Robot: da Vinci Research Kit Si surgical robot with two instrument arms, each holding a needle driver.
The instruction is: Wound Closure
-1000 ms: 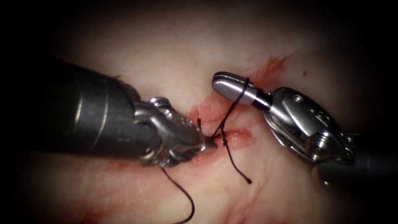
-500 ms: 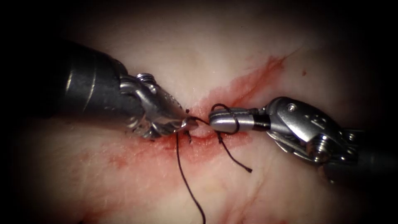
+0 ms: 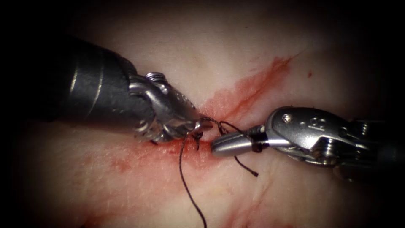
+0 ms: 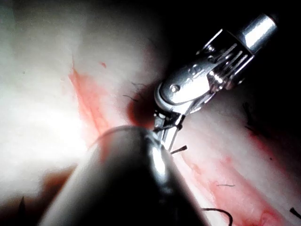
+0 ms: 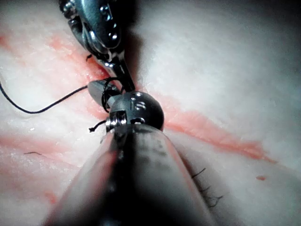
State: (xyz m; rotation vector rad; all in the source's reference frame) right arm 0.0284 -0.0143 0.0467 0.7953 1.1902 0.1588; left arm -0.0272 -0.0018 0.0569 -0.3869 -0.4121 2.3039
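Thread (image 3: 185,177) is dark and thin, knotted at the cut (image 3: 198,137) on the tissue (image 3: 219,55); its long tail runs down from the knot, a short cut end (image 3: 247,166) points lower right. Left tool (image 3: 201,125) jaws closed on thread at the knot. Right tool (image 3: 223,144) jaws closed, thread looped round them, lying along the cut. No needle to place.

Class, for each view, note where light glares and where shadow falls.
Endoscope view: dark rim around the scene, glare on the right tool, thread looped round its shut jaws; the left tool grips the thread. Left wrist view: strong glare on the tissue. Right wrist view: the right shaft shadows the tissue beside it.
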